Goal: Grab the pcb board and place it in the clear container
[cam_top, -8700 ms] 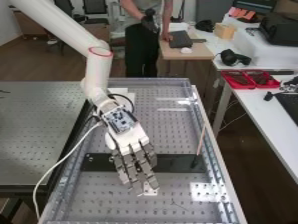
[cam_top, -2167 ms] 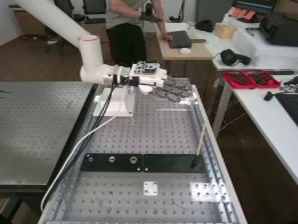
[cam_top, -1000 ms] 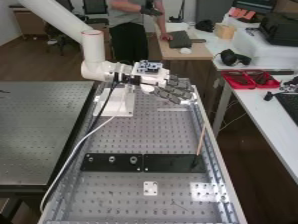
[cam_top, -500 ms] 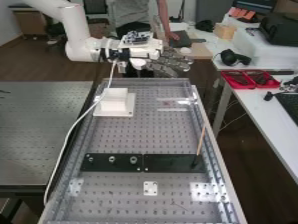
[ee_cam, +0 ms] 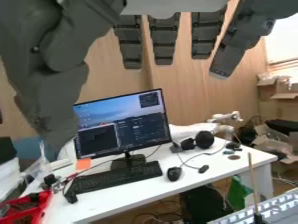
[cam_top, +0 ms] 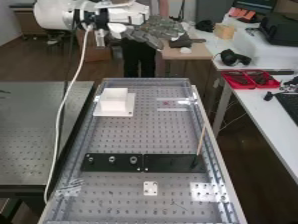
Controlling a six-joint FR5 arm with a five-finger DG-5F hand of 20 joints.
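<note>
- My hand [cam_top: 157, 33]: is hanging open, beyond the bench's [cam_top: 146, 135] far end.
- Container [cam_top: 178, 105]: is lying lower, toward the far end.
- Board [cam_top: 165, 103] (presumably; small, reddish): is sitting inside.

Glare's bouncing off the perforated bench top [cam_top: 133, 137] in the high view, while the floor [cam_top: 30, 62] is looking pretty dim. In the wrist view, the window [ee_cam: 283, 40]'s blowing out white and the monitor [ee_cam: 123, 125]'s glowing.
</note>
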